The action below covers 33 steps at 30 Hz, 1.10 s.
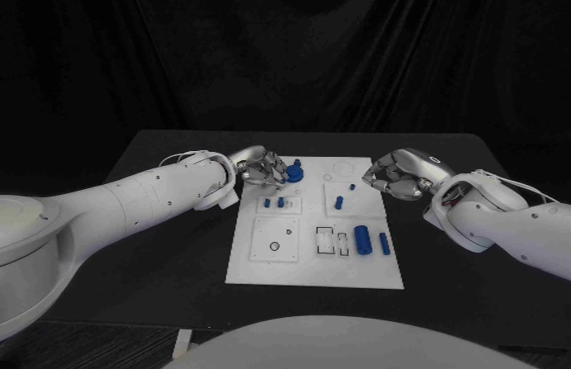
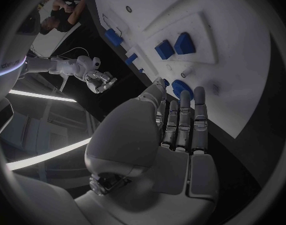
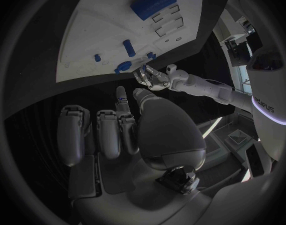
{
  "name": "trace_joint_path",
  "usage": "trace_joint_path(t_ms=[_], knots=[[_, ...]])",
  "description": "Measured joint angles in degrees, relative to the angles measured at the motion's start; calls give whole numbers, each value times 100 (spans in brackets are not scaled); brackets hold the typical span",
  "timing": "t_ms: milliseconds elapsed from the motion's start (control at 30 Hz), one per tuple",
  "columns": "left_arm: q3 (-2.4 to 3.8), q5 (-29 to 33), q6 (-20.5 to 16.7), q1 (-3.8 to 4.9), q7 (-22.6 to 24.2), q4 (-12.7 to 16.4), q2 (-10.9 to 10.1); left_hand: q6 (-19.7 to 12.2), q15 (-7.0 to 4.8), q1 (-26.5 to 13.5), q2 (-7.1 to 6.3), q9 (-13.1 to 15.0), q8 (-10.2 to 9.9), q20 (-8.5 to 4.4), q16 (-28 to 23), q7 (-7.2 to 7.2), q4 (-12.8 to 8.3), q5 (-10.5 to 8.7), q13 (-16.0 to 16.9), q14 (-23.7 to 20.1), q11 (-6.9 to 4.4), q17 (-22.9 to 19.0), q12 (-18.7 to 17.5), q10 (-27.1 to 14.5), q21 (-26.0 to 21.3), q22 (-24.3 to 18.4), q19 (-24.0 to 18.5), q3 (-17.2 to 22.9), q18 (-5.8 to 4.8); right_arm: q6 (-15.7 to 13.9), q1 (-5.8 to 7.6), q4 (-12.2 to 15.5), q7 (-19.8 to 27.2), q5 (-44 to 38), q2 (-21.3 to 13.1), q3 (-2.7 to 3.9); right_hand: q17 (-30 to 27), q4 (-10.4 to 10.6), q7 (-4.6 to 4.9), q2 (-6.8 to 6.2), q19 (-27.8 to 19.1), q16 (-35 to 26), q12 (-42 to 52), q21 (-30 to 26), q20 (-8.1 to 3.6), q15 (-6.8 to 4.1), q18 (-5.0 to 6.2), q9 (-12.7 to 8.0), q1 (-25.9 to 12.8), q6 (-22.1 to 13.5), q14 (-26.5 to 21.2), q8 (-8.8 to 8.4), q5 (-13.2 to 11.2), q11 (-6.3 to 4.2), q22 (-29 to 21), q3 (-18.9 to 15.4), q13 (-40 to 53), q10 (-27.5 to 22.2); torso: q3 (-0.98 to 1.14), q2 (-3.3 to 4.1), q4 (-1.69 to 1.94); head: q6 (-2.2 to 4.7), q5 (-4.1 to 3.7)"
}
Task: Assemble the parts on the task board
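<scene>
The white task board (image 1: 315, 257) lies in the middle of the black table. A blue part (image 1: 295, 171) stands at its far left corner. My left hand (image 1: 264, 172) is right beside that part (image 2: 179, 87), fingers stretched out close together, with a small blue part gripped at the fingertips. I cannot tell whether its fingertips (image 2: 198, 93) touch the corner part. My right hand (image 1: 398, 176) hovers at the board's far right edge with fingers (image 3: 74, 132) curled shut and holds nothing. Two long blue parts (image 1: 361, 239) (image 1: 384, 243) lie side by side near the board's right edge. Small blue parts (image 1: 269, 202) (image 1: 339, 202) sit mid-board.
Bare black table (image 1: 167, 245) surrounds the board on every side, with a dark curtain behind the far edge. A raised plate with a round hole (image 1: 275, 245) and rectangular slots (image 1: 325, 240) occupy the near half of the board.
</scene>
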Motion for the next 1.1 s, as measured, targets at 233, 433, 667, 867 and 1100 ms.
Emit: trace_joint_path(t_ms=[233,433,667,867,1100], knots=[[0,18,90,-19,-30,-20,2,0,3,3,3,6,0,-10,2,0,-25,0,51,-201,-15,116,117,-139,-96,0,-216,-71,-1,6,0,0,-7,0,9,0,0,0,0,0,0,0,0,0,0,0,0,0,0,0,0,-1,0,0,0,0,0,0,2,-2,-1,0,21],[-1,23,118,-27,-44,-35,9,0,2,23,23,6,0,-10,78,0,-57,0,81,-224,-16,186,183,-139,-96,-1,-280,-104,-1,15,-2,-5,-13,0,20,0,0,0,0,0,0,0,0,0,0,0,0,0,0,0,0,-1,0,0,0,0,0,0,2,-2,-1,0,30],[-1,29,123,-34,-64,-84,26,0,2,23,23,14,0,-20,100,0,-80,45,100,-242,5,230,246,-159,-96,-1,-308,-127,0,25,-3,-6,-19,0,23,0,0,0,0,0,0,0,0,0,0,0,0,0,0,0,0,-1,0,0,-1,0,0,0,2,-1,2,0,27],[-1,31,121,-41,-89,-121,37,0,3,24,23,14,0,-41,122,0,-87,45,107,-283,5,240,246,-159,-96,-1,-328,-134,0,32,-4,-6,-22,0,23,0,0,0,0,0,0,0,0,0,0,0,0,0,0,0,0,-1,0,0,-1,0,0,0,2,-1,3,0,21],[-1,34,123,-49,-127,-168,66,0,2,23,23,13,0,-20,122,0,-103,66,113,-283,5,254,268,-159,-96,-1,-348,-149,0,41,-4,-6,-24,0,21,0,0,0,0,0,0,0,0,0,0,0,0,0,0,0,0,-1,0,0,4,0,4,0,2,-2,1,0,23]])
